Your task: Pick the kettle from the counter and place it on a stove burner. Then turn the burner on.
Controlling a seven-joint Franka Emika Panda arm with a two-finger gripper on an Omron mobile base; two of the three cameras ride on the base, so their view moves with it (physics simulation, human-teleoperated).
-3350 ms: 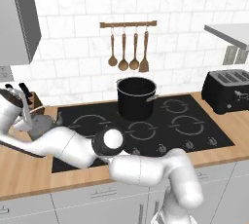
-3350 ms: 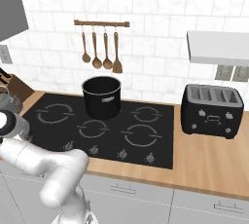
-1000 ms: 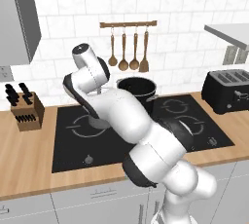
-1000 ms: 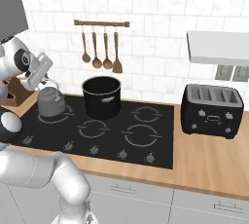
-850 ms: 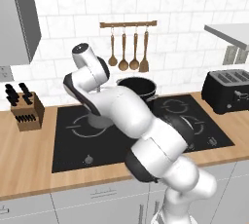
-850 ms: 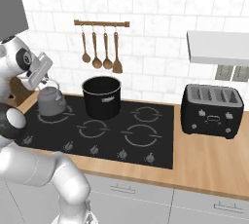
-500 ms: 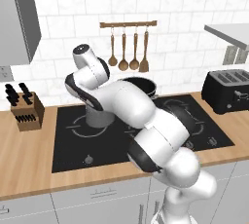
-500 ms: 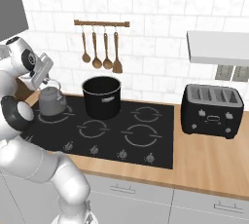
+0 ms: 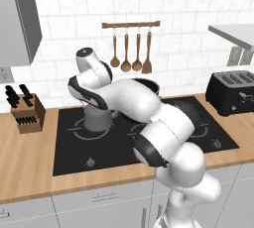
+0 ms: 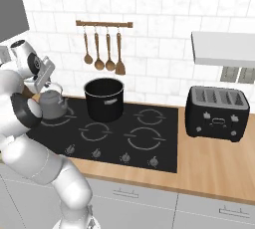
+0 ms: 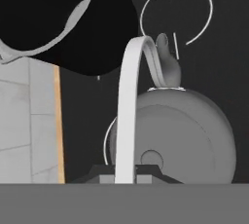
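The dull-grey kettle point(image 10: 52, 104) stands upright over the rear-left stove burner point(image 9: 79, 133) of the black cooktop, on the glass or just above it. My gripper point(image 10: 49, 84) is directly above it, shut on the thin arched handle. In the hand view the handle point(image 11: 127, 116) runs up from between the gripper point(image 11: 127, 174) fingertips, with the round kettle point(image 11: 180, 130) body and its spout beyond. My arm hides the top of the kettle point(image 9: 96, 120) in the left base view. The tan counter point(image 9: 30, 157) lies left of the cooktop.
A tall black stockpot point(image 10: 104, 98) stands on the rear burner right of the kettle. A knife block point(image 9: 27, 113) sits on the counter at the left, a black toaster point(image 10: 216, 112) at the right. Knobs point(image 10: 109, 154) line the cooktop's front edge. Wooden utensils point(image 10: 102, 49) hang on the wall.
The arm has carried the kettle from the counter by the knife block to the rear-left burner. Over the last second it sank slightly and the arm shifted a little.
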